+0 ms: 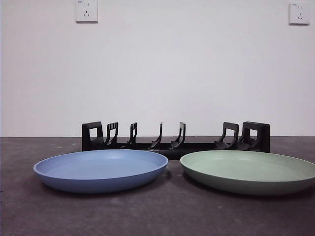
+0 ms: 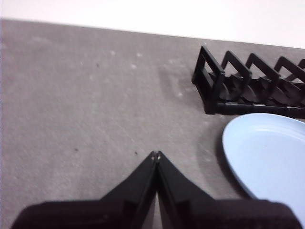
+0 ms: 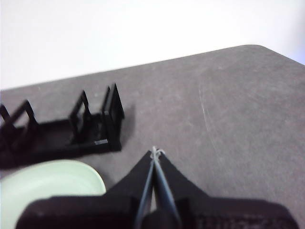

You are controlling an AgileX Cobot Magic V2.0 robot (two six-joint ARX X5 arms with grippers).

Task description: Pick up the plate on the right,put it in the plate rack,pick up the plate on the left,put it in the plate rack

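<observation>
While neither plate has yet left the table (image 1: 157, 216), the task stands at its first step: pickup of the plate on the right. The table is a dark grey mottled surface carrying every task object; behind it rises a plain white wall (image 1: 197, 73) with two sockets high up.

The plate rack (image 1: 175, 137) lies lengthwise at the back of the table, blocky ends at either side, pairs of curved prongs upright between them; every slot appears unoccupied. The green plate (image 1: 248, 171) rests flat on the right, just in front of the rack's right end; the blue plate (image 1: 101, 169) rests flat on the left, in front of the rack's left half; the two rims lie near each other but apart.

The right gripper (image 3: 156, 152) hangs above bare table beside the green plate and the rack's right end, its jaws pressed together at the tips and holding nothing; the left gripper (image 2: 156, 155) hangs above bare table beside the blue plate and the rack's left end, its jaws likewise pressed together and empty. Neither arm appears in the front view.

Judged requirement for the next move: the right gripper's jaws must spread, descend to the green plate's near rim, and pinch the rim; the plate is shallow and lies flat, so a low, angled approach at the edge is likely needed; the plate must then be tipped upright to seat between a prong pair. The left arm may wait.
</observation>
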